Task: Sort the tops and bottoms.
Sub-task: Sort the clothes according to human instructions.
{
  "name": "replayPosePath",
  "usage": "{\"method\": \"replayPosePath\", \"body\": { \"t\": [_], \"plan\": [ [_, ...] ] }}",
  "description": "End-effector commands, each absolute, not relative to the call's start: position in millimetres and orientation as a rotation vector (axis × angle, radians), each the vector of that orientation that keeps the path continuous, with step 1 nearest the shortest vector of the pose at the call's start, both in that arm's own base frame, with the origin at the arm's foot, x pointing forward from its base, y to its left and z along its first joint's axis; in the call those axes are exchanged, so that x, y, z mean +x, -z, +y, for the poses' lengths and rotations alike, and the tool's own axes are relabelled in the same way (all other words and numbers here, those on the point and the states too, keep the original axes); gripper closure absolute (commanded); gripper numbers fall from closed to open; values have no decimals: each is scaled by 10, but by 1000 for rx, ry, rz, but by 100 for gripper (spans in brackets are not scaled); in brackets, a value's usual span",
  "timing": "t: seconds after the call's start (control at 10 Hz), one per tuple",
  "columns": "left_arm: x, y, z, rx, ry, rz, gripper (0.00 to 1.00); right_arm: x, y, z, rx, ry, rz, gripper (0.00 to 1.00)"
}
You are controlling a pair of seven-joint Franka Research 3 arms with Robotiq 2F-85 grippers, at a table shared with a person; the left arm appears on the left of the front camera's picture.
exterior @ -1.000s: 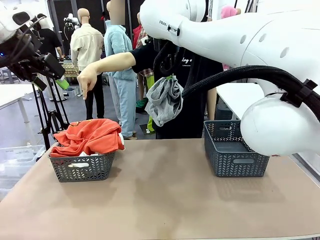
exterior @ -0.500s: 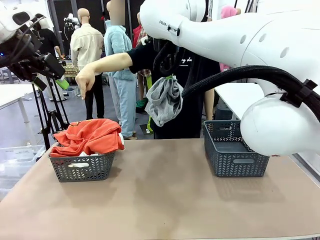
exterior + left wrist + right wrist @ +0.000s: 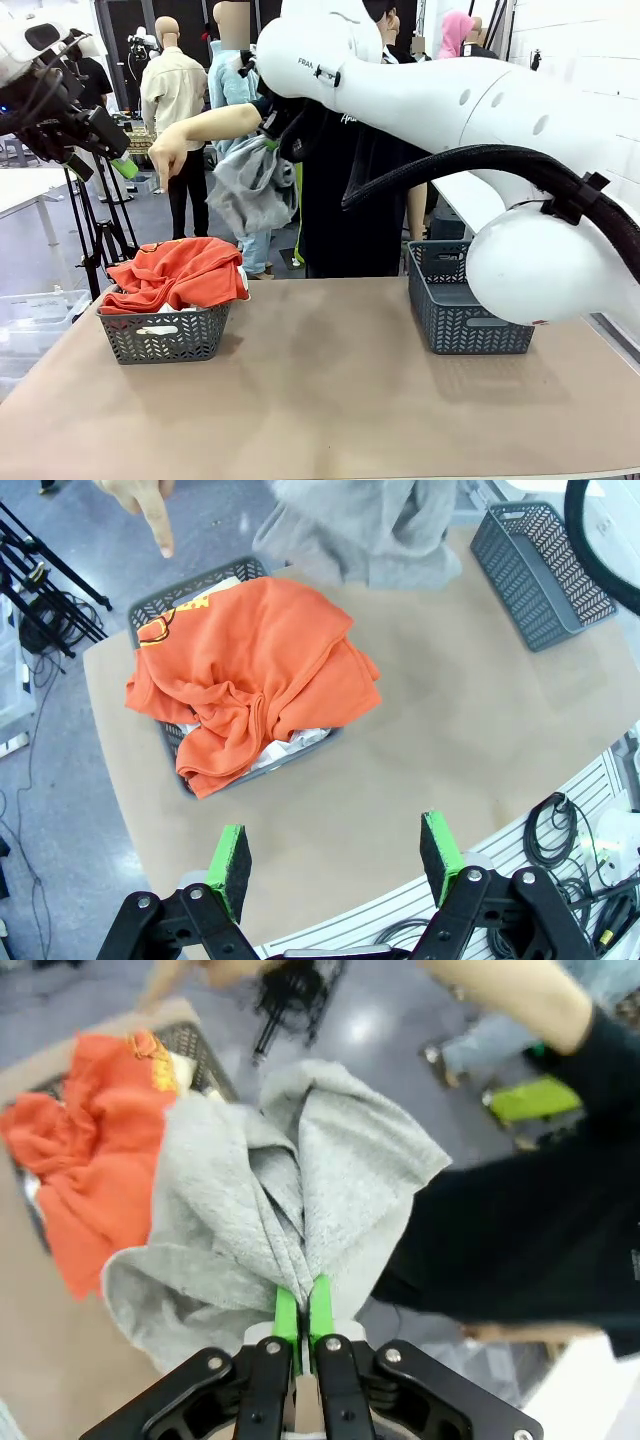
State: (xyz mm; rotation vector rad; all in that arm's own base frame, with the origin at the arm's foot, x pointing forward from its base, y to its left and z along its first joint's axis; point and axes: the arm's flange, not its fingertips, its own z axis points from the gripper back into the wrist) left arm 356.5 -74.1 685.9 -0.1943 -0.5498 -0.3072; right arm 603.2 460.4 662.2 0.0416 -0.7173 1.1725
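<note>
Front cam faces across table [image 3: 330, 400]; left wrist looks down (high); both share orange-red garment [image 3: 180, 272].

Brown tabletop [image 3: 330, 400], dark grey lattice plastic basket [image 3: 165, 335] at left, matching basket [image 3: 468, 315] at right, person's black T-shirt [image 3: 345, 215] beyond the far edge

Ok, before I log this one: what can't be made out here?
- Garments under the orange-red garment in the left basket: white cloth peeks out, left wrist view; the rest is buried.
- Whether the light grey garment, clamped in the right hand, is a top or a bottom: bunched in every view.
- Right basket floor: hidden by its near wall, front view.
</note>
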Motion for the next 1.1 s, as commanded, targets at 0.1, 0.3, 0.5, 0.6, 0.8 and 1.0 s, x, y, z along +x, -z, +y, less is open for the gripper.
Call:
{"method": "replayPosePath", "body": {
  "t": [0.1, 0.3, 0.5, 0.6, 0.8, 1.0],
  "plan": [
    [3544, -6861, -727, -200, 302, -544, 12, 6061, -6737, 4447, -9, -1107, -711, 100],
    [3544, -6861, -727, -200, 302, -544, 12, 6061, -6737, 4447, -9, -1107, -711, 100],
    [3544, -6861, -727, -200, 302, -544, 12, 6205, -6557, 4714, 80, -1179, -772, 100],
    [3544, -6861, -727, -200, 302, -544, 12, 6269, -6496, 4930, 128, -1184, -852, 100],
    [3544, -6861, -727, -200, 302, -544, 12, 6371, -6440, 5338, 202, -1236, -874, 100],
    [3544, -6861, -727, -200, 302, -544, 12, 6395, -6401, 5680, 304, -1311, -880, 100]
  ]
}}
